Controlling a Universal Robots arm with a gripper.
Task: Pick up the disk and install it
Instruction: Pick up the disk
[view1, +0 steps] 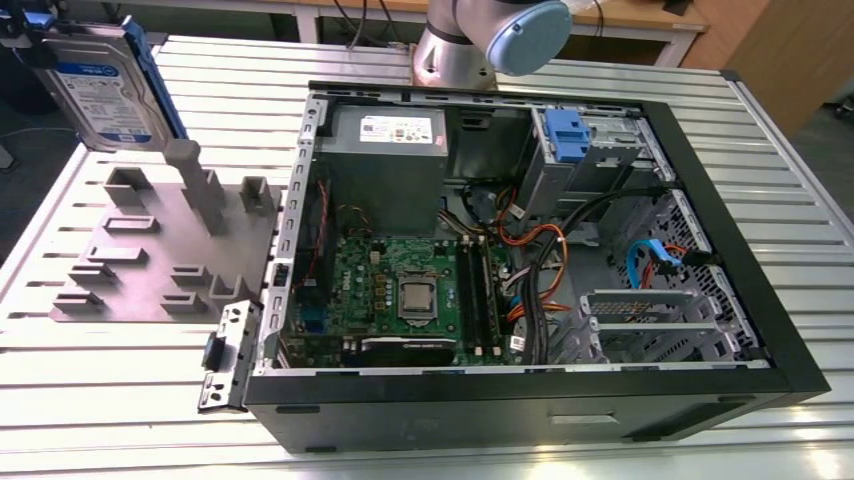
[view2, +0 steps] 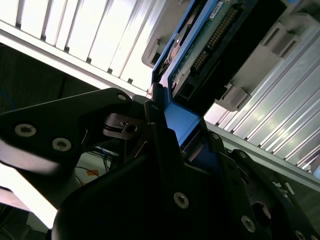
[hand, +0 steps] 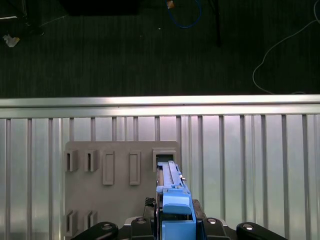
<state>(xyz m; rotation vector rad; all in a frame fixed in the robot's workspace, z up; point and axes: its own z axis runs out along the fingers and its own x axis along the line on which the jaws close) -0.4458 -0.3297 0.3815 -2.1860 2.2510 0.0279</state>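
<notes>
The gripper (view2: 181, 125) is clenched on the disk (view2: 210, 45). In the second wrist view its black fingers (view2: 155, 117) flank the blue plastic rail at one end of the drive, whose circuit-board side faces the camera.

In the exterior view the disk (view1: 100, 85) hangs nearly upright and slightly tilted at that view's far left. Its white-and-blue label faces the camera and a blue rail runs down its edge. It hangs above the grey slotted holder (view1: 147, 250), which lies flat on the ribbed aluminium table (view1: 107, 400). The drive's lower corner is just beside the top of the holder's tall post (view1: 194, 185); whether they touch cannot be told.

The first wrist view looks down along the disk (hand: 173, 192). The drive lines up with a rectangular slot (hand: 165, 156) near one corner of the holder (hand: 115, 190).

Towards the exterior view's right, well apart from the drive, the open black computer case (view1: 747, 300) lies on its side. Inside it are the green motherboard (view1: 400, 290), the grey power supply (view1: 387, 130) with a white sticker, and bundled cables (view1: 534, 270). A blue latch (view1: 567, 135) sits on the drive bay at the case's far end. The arm's silver base (view1: 461, 50) stands behind the case.
</notes>
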